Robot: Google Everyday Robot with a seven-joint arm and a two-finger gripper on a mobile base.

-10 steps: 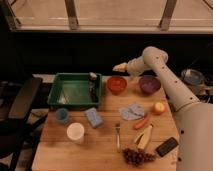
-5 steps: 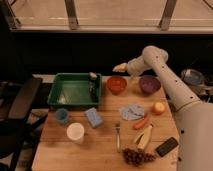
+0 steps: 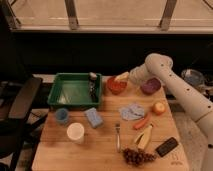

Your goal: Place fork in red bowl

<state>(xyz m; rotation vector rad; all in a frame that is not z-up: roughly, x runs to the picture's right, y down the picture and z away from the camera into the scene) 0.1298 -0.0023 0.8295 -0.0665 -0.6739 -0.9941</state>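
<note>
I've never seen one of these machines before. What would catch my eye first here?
Most striking is the big white arm stretching in from the right, its gripper, fingers open, poised over the red bowl at the back of the table. Next comes the bright green tray at the back left. The fork lies untouched near the front, beside the grapes.

A pale cream claw (image 3: 121, 77) is seen just above the red bowl (image 3: 116, 87), which is tinted orange-red. The fork (image 3: 118, 136) is shown silvery-grey on the light wooden surface (image 3: 97, 150). The tray (image 3: 72, 93) is coloured green, the second bowl (image 3: 150, 86) purple, the carrot (image 3: 141, 122) orange.
</note>
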